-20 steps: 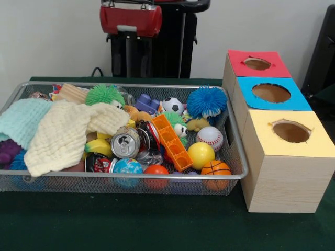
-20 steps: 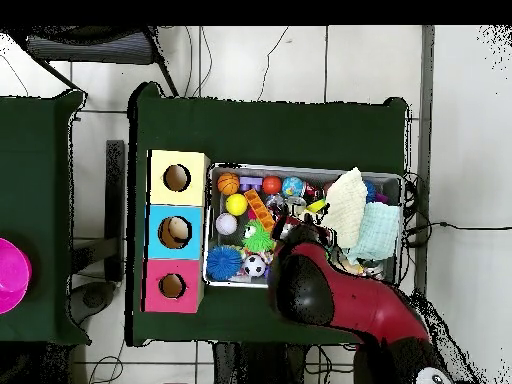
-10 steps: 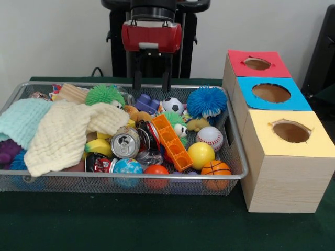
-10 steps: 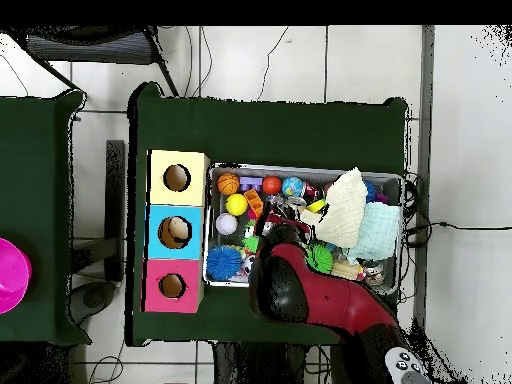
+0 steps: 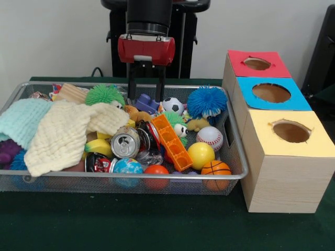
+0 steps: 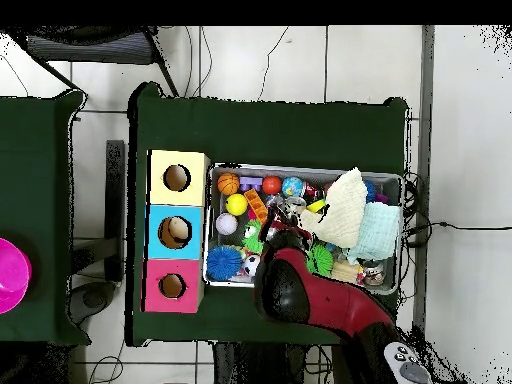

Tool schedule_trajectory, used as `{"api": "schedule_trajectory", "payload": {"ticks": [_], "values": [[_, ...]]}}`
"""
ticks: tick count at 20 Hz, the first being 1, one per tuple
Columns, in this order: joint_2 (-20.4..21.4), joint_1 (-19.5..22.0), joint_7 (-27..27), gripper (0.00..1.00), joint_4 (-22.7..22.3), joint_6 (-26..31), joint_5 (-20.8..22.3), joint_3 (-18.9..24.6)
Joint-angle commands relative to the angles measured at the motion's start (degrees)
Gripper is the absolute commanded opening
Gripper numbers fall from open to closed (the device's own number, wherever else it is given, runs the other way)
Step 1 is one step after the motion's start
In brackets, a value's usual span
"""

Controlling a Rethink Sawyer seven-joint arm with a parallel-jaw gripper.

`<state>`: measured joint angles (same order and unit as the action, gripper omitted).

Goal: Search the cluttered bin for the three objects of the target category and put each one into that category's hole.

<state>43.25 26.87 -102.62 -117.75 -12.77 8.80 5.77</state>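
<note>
The claw [image 5: 145, 90] hangs with its two black fingers spread apart and empty, over the far side of the wire bin [image 5: 236, 157], just above the purple block [image 5: 147, 103]. Beside that lie a soccer ball [image 5: 172, 105] and a blue spiky ball [image 5: 206, 101] (both nearer the boxes). On the green bench [image 5: 157, 225], the three wooden boxes [image 5: 282, 172] show their holes uppermost.

A dark green tablecloth [image 5: 131, 225] covers the table, a second green table [image 6: 30, 200] stands at nine o'clock overhead, bearing a pink bowl [image 6: 12, 275].
</note>
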Motion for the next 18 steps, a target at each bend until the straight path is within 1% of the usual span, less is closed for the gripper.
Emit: {"api": "schedule_trajectory", "payload": {"ticks": [1,3,10,13,18], "values": [[-1.86,0.65,-10.11,1.00,2.53,-2.04,-1.32,-1.33],[-2.11,0.49,-10.03,1.00,2.57,-2.08,-1.27,-1.68],[-5.34,0.56,-10.93,1.00,3.30,-4.38,-1.23,-1.34],[-6.21,-0.33,-11.82,1.00,2.83,-5.96,-1.84,-1.91],[-9.35,-0.90,-12.59,1.00,2.81,-8.29,-2.09,-2.14]]}}
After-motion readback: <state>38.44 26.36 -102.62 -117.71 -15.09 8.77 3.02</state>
